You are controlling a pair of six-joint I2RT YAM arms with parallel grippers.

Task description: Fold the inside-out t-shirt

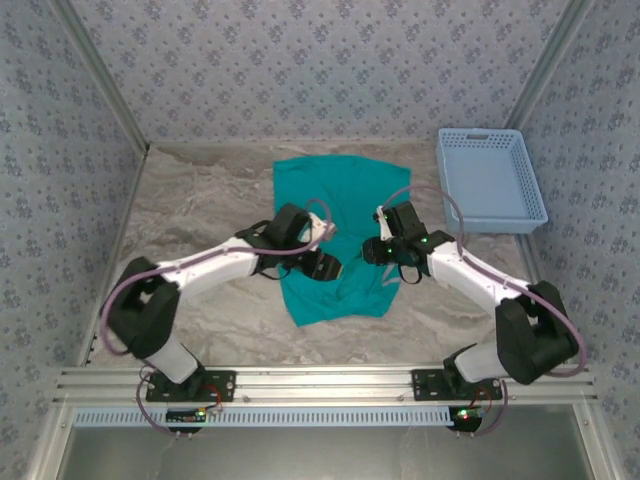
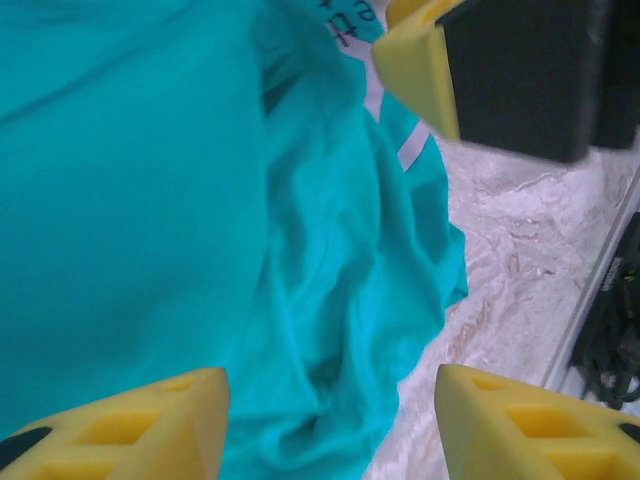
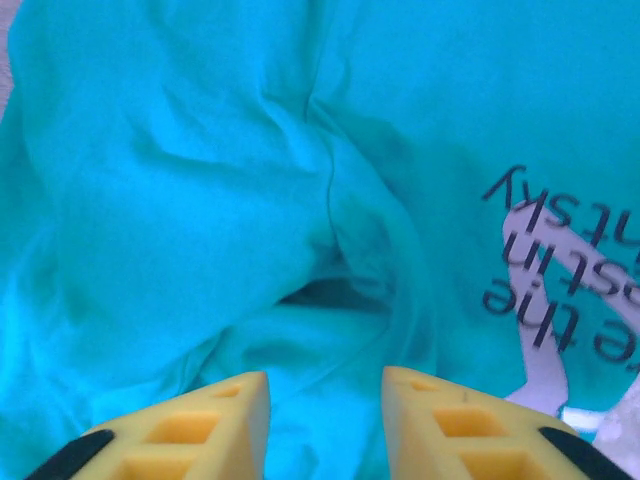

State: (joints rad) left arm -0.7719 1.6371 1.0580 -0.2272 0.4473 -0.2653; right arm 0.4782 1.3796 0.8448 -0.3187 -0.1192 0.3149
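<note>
Top view first: got the teal t-shirt (image 1: pixel 335 195) lying long-ways, far to near, mid-table (image 1: pixel 200 200), with a blue basket (image 1: pixel 490 180) off to the right. Left gripper (image 1: pixel 328 232) and right gripper (image 1: pixel 378 222) facing each other over its middle, about equally near. Left wrist: jaws spread wide, nothing pinched, rumpled t-shirt (image 2: pixel 150 200) right underneath. Right wrist: jaws parted narrower, also empty, sitting just short of a deep crease (image 3: pixel 330 290), printed lettering (image 3: pixel 560 270) to the right. Probably calls for dropping straight down.
</note>
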